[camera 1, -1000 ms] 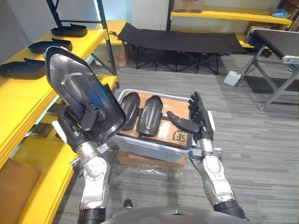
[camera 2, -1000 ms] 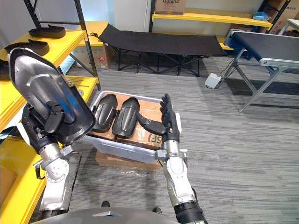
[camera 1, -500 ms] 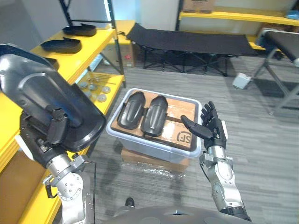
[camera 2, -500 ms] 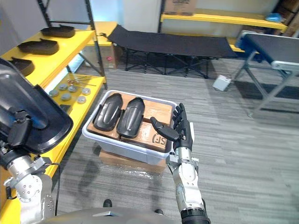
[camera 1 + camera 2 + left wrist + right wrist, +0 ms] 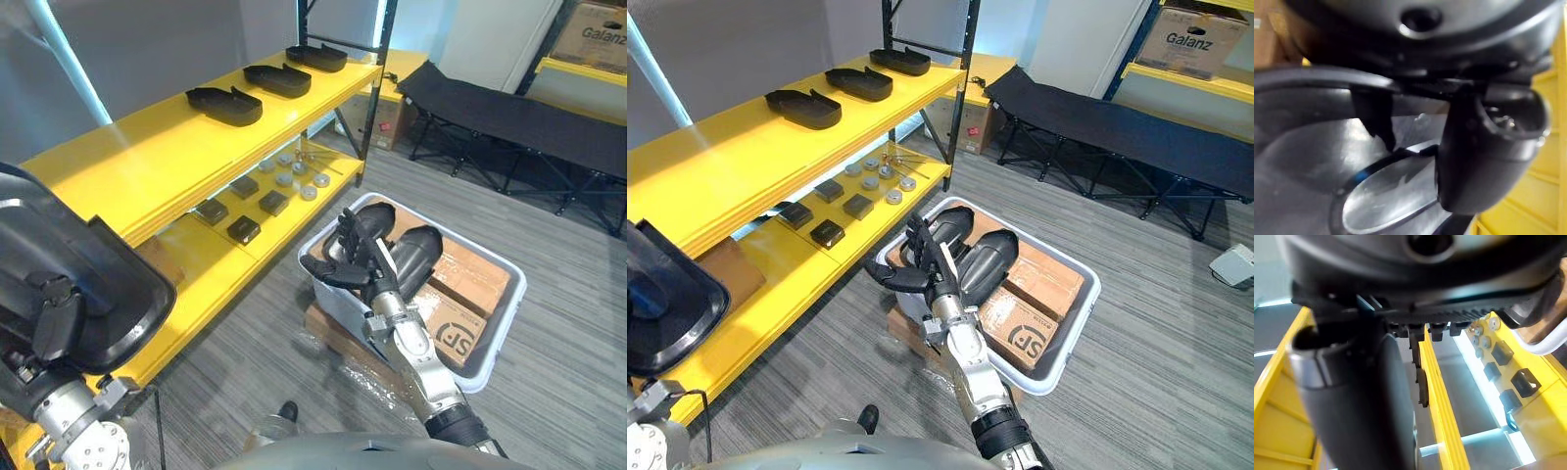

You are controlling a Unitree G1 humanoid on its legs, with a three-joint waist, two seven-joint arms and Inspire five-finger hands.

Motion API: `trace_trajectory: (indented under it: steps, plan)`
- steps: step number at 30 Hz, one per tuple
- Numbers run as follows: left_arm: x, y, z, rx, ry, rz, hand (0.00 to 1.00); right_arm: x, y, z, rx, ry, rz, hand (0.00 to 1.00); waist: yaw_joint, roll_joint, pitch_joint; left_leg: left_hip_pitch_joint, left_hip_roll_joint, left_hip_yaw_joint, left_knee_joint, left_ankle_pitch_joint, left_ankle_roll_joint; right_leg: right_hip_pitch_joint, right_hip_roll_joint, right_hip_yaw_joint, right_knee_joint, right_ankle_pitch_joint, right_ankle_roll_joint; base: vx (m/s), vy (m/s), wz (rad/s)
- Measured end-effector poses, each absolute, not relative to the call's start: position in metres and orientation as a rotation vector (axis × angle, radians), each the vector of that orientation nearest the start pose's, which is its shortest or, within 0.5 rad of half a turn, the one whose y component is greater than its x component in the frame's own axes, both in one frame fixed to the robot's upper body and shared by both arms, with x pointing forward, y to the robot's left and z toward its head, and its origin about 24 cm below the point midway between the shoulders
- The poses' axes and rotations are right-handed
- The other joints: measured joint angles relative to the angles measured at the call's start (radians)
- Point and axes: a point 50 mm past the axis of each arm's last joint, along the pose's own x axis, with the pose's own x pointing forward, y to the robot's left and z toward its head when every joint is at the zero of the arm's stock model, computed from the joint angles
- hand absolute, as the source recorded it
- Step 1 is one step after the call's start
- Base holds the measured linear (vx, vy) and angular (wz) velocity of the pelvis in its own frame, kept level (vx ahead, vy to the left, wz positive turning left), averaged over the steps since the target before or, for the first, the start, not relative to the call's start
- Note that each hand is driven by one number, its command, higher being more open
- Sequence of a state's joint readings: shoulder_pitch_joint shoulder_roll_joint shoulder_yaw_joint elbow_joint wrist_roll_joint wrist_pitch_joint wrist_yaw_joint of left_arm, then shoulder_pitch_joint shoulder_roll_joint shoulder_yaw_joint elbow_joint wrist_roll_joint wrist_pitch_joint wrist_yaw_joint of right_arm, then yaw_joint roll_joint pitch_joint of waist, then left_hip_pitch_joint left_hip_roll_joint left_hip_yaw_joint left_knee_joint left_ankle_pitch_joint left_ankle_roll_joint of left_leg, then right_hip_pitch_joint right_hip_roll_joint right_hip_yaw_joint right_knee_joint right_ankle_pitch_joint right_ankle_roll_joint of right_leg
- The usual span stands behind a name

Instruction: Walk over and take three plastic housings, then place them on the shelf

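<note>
Two shiny silver-grey metal arms, right arm [image 5: 423,364] with round bumpy joints, left arm [image 5: 80,431] with a chunky silver wrist, right hand [image 5: 358,258] dark with long black fingers and a thin white strip, left hand [image 5: 47,318] dark and blocky

Bright, even light w/ soft shadows

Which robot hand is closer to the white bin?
Right. The right robot hand is raised by a corner of the white bin; the left robot hand, holding a plastic housing, is beside the yellow shelf.
</note>
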State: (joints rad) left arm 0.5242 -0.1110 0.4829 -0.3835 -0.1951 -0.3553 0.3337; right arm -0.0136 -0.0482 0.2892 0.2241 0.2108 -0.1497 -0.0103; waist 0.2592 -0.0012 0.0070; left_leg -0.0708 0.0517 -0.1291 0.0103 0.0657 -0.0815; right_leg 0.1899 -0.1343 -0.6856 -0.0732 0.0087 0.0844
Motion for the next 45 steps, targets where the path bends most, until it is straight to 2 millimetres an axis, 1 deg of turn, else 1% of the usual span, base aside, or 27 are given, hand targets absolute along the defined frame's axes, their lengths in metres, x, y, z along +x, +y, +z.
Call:
trace_trajectory:
  steps: [2,3,5,6,9,10,11,13,14,15,16,17,19,21,25,27,29,34,37,38,39,40,41,42,43,44,45]
  plan:
    - [0.094,0.278,0.07,0.02,-0.274,0.926,0.0,0.24,-0.102,-0.002,0.115,0.125,0.229,1.0,-0.016,0.006,0.007,-0.029,-0.011,-0.009,0.041,-0.007,0.009,0.011,-0.005,-0.042,0.034,-0.021,0.005,-0.02,0.011,0.63]
    - [0.097,0.277,0.071,0.021,-0.282,0.889,0.0,0.237,-0.109,-0.005,0.101,0.138,0.211,1.0,-0.024,0.012,0.016,-0.036,-0.013,-0.003,0.044,-0.012,0.027,0.019,-0.013,-0.077,0.056,-0.036,0.009,-0.05,0.035,0.82]
    - [0.101,0.273,0.073,0.021,-0.297,0.833,0.0,0.232,-0.121,-0.011,0.095,0.161,0.157,1.0,-0.044,0.012,0.027,-0.041,-0.002,0.055,0.043,-0.003,0.049,0.038,-0.024,-0.125,0.084,-0.056,0.018,-0.06,0.05,0.9]
    - [0.104,0.27,0.073,0.022,-0.298,0.797,0.0,0.229,-0.129,-0.014,0.08,0.174,0.129,1.0,-0.054,0.017,0.03,-0.041,-0.004,0.067,0.035,0.012,0.046,0.042,-0.039,-0.148,0.11,-0.07,0.02,-0.04,0.033,0.61]
    - [0.105,0.271,0.074,0.035,-0.303,0.776,0.0,0.229,-0.138,-0.014,0.067,0.173,0.11,1.0,-0.043,0.029,0.052,-0.04,-0.012,0.072,0.035,0.011,0.042,0.037,-0.053,-0.143,0.129,-0.082,0.023,-0.06,0.095,0.14]
    - [0.107,0.272,0.077,0.051,-0.308,0.758,0.0,0.229,-0.139,-0.013,0.074,0.166,0.113,1.0,-0.047,0.044,0.065,-0.045,-0.017,0.073,0.038,0.01,0.042,0.021,-0.068,-0.13,0.171,-0.108,0.026,-0.06,0.076,0.09]
    - [0.108,0.272,0.078,0.056,-0.313,0.744,0.0,0.229,-0.14,-0.012,0.074,0.163,0.115,1.0,-0.051,0.042,0.068,-0.046,-0.021,0.071,0.039,0.011,0.043,0.011,-0.079,-0.119,0.199,-0.125,0.03,-0.08,0.08,0.35]
    - [0.122,0.27,0.088,0.069,-0.365,0.647,0.0,0.223,-0.144,-0.01,0.083,0.151,0.095,1.0,-0.089,0.035,0.08,-0.068,-0.064,0.006,0.043,0.024,0.062,-0.039,-0.079,0.029,0.308,-0.22,0.031,-0.06,0.011,0.94]
    - [0.127,0.268,0.091,0.07,-0.383,0.613,0.0,0.22,-0.146,-0.01,0.084,0.15,0.084,1.0,-0.102,0.03,0.083,-0.07,-0.079,-0.017,0.042,0.027,0.065,-0.044,-0.07,0.076,0.326,-0.244,0.027,-0.03,-0.07,1.39]
    - [0.137,0.263,0.096,0.066,-0.413,0.542,0.0,0.215,-0.15,-0.01,0.087,0.151,0.06,1.0,-0.118,0.022,0.081,-0.075,-0.105,-0.057,0.035,0.041,0.07,-0.055,-0.051,0.159,0.354,-0.277,0.013,0.01,-0.1,1.27]
    - [0.143,0.259,0.098,0.061,-0.43,0.5,0.0,0.213,-0.153,-0.011,0.086,0.151,0.046,1.0,-0.128,0.019,0.08,-0.075,-0.118,-0.085,0.02,0.057,0.07,-0.056,-0.043,0.208,0.365,-0.287,0.011,0.02,-0.087,1.23]
    - [0.149,0.255,0.1,0.055,-0.443,0.463,0.0,0.214,-0.157,-0.01,0.084,0.146,0.031,1.0,-0.13,0.02,0.08,-0.075,-0.128,-0.102,0.0,0.075,0.071,-0.06,-0.039,0.245,0.373,-0.289,0.013,0.04,-0.033,0.87]
    - [0.155,0.249,0.103,0.052,-0.458,0.41,0.0,0.216,-0.161,-0.007,0.082,0.129,0.016,1.0,-0.125,0.027,0.086,-0.08,-0.126,-0.103,-0.017,0.101,0.076,-0.066,-0.036,0.244,0.373,-0.29,0.013,0.02,-0.004,0.45]
    - [0.157,0.246,0.098,0.038,-0.435,0.403,0.0,0.219,-0.158,-0.004,0.069,0.11,0.044,1.0,-0.115,0.032,0.095,-0.082,-0.126,-0.1,-0.011,0.117,0.071,-0.063,-0.039,0.252,0.372,-0.294,0.009,0.0,-0.034,0.14]
    - [0.159,0.244,0.089,0.015,-0.396,0.415,0.0,0.227,-0.147,0.005,0.027,0.064,0.138,1.0,-0.121,0.038,0.124,-0.097,-0.124,-0.098,0.024,0.104,0.067,-0.063,-0.032,0.26,0.377,-0.306,-0.001,-0.06,-0.011,0.03]
    - [0.159,0.243,0.081,-0.002,-0.362,0.419,0.0,0.227,-0.143,0.008,0.022,0.05,0.174,1.0,-0.122,0.047,0.134,-0.109,-0.115,-0.069,0.042,0.085,0.067,-0.062,-0.031,0.254,0.387,-0.311,-0.004,-0.13,0.005,0.11]
    - [0.157,0.242,0.076,-0.034,-0.338,0.421,0.0,0.225,-0.143,0.013,0.022,0.023,0.181,1.0,-0.131,0.057,0.156,-0.147,-0.087,0.019,0.101,0.069,0.077,-0.058,-0.018,0.226,0.39,-0.321,-0.016,-0.1,0.018,0.34]
    - [0.154,0.241,0.069,-0.048,-0.309,0.433,0.0,0.225,-0.153,0.016,0.016,-0.006,0.121,1.0,-0.12,0.06,0.172,-0.188,-0.057,0.109,0.125,0.069,0.079,-0.063,-0.021,0.18,0.387,-0.332,-0.009,-0.05,0.045,0.38]
    - [0.152,0.244,0.062,-0.068,-0.28,0.461,0.0,0.226,-0.153,0.021,0.027,-0.036,0.095,1.0,-0.104,0.047,0.182,-0.203,-0.063,0.155,0.151,0.057,0.095,-0.057,-0.041,0.173,0.38,-0.337,-0.002,0.08,0.072,0.15]
    - [0.151,0.245,0.062,-0.085,-0.282,0.468,0.0,0.227,-0.151,0.022,0.044,-0.043,0.079,1.0,-0.098,0.03,0.189,-0.204,-0.079,0.157,0.166,0.037,0.102,-0.044,-0.052,0.173,0.366,-0.338,0.001,0.13,0.064,0.1]
    - [0.151,0.245,0.062,-0.087,-0.283,0.47,0.0,0.227,-0.15,0.022,0.051,-0.044,0.074,1.0,-0.098,0.023,0.19,-0.205,-0.084,0.158,0.174,0.028,0.106,-0.038,-0.058,0.173,0.362,-0.339,0.001,0.2,0.099,0.18]
    - [0.15,0.246,0.061,-0.091,-0.285,0.47,0.0,0.227,-0.149,0.023,0.066,-0.047,0.055,1.0,-0.098,0.012,0.189,-0.221,-0.108,0.159,0.217,-0.009,0.117,-0.023,-0.071,0.172,0.346,-0.339,0.001,0.12,0.057,0.13]
    - [0.15,0.246,0.061,-0.091,-0.285,0.468,0.0,0.227,-0.149,0.023,0.068,-0.048,0.052,1.0,-0.097,0.01,0.188,-0.224,-0.114,0.161,0.226,-0.017,0.119,-0.02,-0.073,0.172,0.344,-0.339,0.002,0.18,0.097,0.14]
    - [0.149,0.246,0.062,-0.087,-0.287,0.462,0.0,0.227,-0.149,0.023,0.072,-0.049,0.041,1.0,-0.095,0.004,0.185,-0.234,-0.131,0.163,0.259,-0.052,0.126,0.001,-0.077,0.171,0.332,-0.336,0.006,0.2,0.062,0.17]
    - [0.15,0.246,0.062,-0.089,-0.291,0.457,0.0,0.227,-0.15,0.023,0.071,-0.051,0.035,1.0,-0.101,0.001,0.183,-0.234,-0.141,0.157,0.273,-0.07,0.135,-0.009,-0.095,0.195,0.382,-0.308,0.028,0.24,0.09,0.29]
    - [0.151,0.245,0.062,-0.092,-0.294,0.45,0.0,0.227,-0.151,0.023,0.069,-0.05,0.029,1.0,-0.106,0.004,0.18,-0.233,-0.148,0.148,0.277,-0.074,0.14,-0.033,-0.107,0.223,0.442,-0.296,0.028,0.23,0.106,0.39]
    - [0.153,0.244,0.065,-0.089,-0.305,0.429,0.0,0.227,-0.154,0.024,0.069,-0.052,0.015,1.0,-0.111,0.007,0.179,-0.224,-0.15,0.135,0.275,-0.084,0.148,-0.096,-0.124,0.279,0.581,-0.267,0.018,0.21,0.126,0.25]
